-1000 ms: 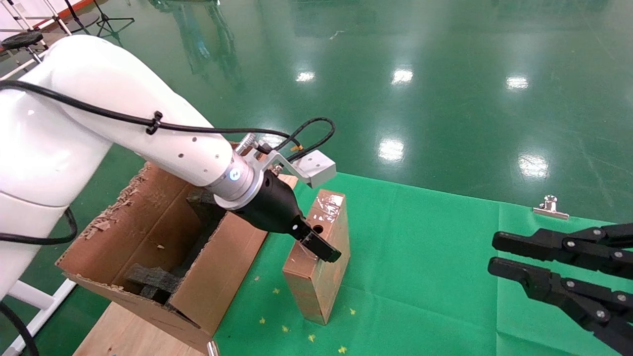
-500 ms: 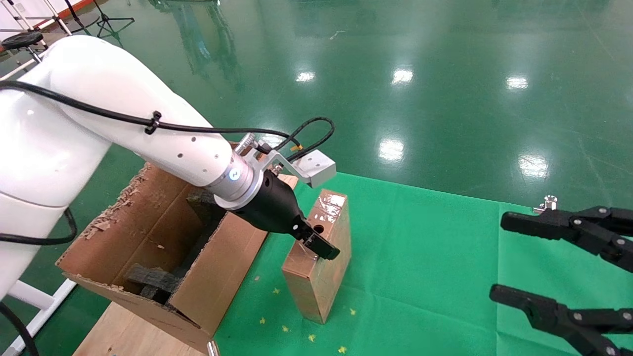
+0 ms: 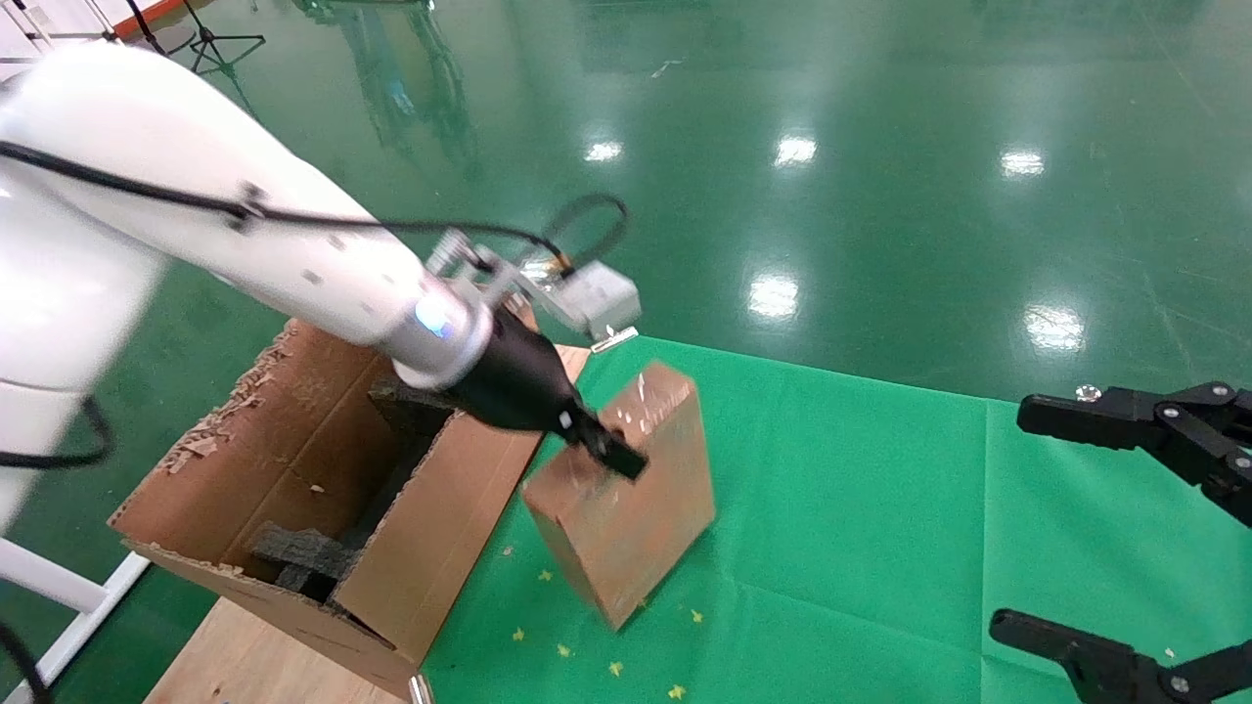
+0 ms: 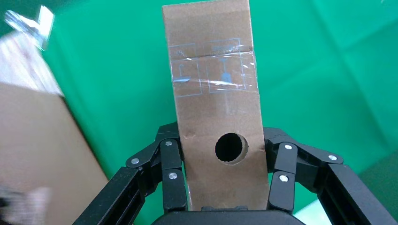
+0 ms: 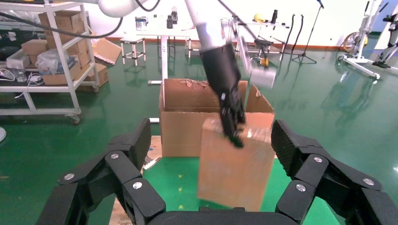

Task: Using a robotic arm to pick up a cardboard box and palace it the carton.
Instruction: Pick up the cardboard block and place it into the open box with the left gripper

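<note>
The white-jointed robotic arm (image 3: 293,264) reaches in from the left. Its left gripper (image 3: 611,455) is shut on the cardboard box (image 3: 626,528), a small brown taped box that hangs tilted just right of the carton (image 3: 430,528). In the left wrist view the fingers (image 4: 171,178) press both sides of the box (image 4: 213,93) beside its round hole. The carton has ragged flaps and black foam (image 3: 303,552) inside. My right gripper (image 3: 1056,523) is open and empty at the far right. Its wrist view shows the box (image 5: 234,173) in front of the carton (image 5: 180,131).
A green cloth (image 3: 861,508) covers the table, with bare wood (image 3: 245,655) at the front left under the carton. A metal clip (image 3: 1081,393) holds the cloth's far edge on the right. A shiny green floor lies beyond. Shelves (image 5: 56,56) stand in the background.
The left gripper has lifted the box, swung it toward the carton and tilted it. The right gripper's jaws have spread wider apart.
</note>
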Robot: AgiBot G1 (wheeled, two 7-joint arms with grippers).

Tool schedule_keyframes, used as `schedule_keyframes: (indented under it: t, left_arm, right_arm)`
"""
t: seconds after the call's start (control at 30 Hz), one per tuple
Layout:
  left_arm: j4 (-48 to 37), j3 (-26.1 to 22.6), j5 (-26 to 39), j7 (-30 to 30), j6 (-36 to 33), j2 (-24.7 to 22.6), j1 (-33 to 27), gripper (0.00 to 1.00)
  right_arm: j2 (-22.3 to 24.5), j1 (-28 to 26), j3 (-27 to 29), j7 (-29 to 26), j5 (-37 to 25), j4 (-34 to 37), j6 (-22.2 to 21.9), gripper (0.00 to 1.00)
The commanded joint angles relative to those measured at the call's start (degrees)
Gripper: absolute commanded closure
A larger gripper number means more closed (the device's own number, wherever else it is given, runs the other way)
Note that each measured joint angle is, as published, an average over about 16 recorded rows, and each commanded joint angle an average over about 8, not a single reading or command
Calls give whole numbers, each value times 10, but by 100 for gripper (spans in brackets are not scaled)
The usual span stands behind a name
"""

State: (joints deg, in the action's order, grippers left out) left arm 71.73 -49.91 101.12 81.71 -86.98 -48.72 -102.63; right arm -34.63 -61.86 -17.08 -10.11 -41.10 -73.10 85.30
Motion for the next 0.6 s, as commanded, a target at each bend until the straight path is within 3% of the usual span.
schedule_keyframes:
  t: [0.03, 0.33, 0.6]
  left_arm:
    - [-3, 14, -14, -7, 5, 17, -10, 100]
    - [-39, 60, -3, -74, -9, 105, -112, 100]
    - [-78, 51, 49, -135, -26, 167, -164, 100]
  right_arm:
    - [0, 0, 0, 0, 0, 0, 0, 0]
    - [0, 0, 0, 0, 0, 0, 0, 0]
    - [0, 0, 0, 0, 0, 0, 0, 0]
